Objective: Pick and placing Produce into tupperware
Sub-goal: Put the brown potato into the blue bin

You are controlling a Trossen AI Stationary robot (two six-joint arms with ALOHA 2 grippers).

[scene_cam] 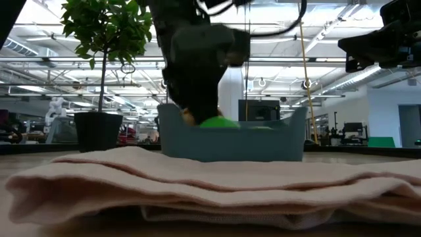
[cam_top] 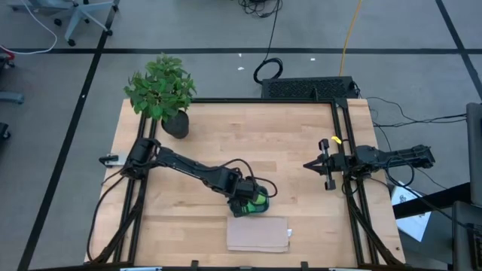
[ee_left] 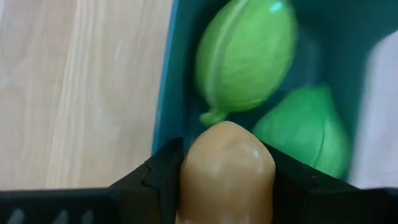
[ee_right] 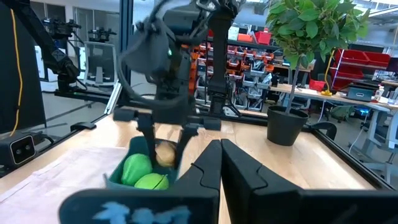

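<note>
The teal tupperware (scene_cam: 230, 146) stands on the table just behind the beige cloth; its wall also shows in the left wrist view (ee_left: 166, 93). Two bright green produce items (ee_left: 245, 53) (ee_left: 305, 127) lie inside it, side by side. My left gripper (cam_top: 251, 197) reaches down over the tupperware's left part and is part open around the orange-tan produce item (ee_left: 227, 171). My right gripper (cam_top: 319, 164) hangs shut and empty above the table's right side, well away from the tupperware. My left gripper has the orange-tan item's two opposite sides (ee_left: 189, 177) between its two fingers (ee_left: 155, 180). The fingers come from above, pointing down into the tupperware (ee_right: 165, 152). The item sits at about rim height beside the green items; whether it touches the bottom, I cannot tell.
A folded beige cloth (cam_top: 258, 233) lies flat by the near edge, right in front of the tupperware. A potted leafy plant (cam_top: 162, 92) stands at the far left corner. Bare wood lies between the tupperware and my right gripper.
</note>
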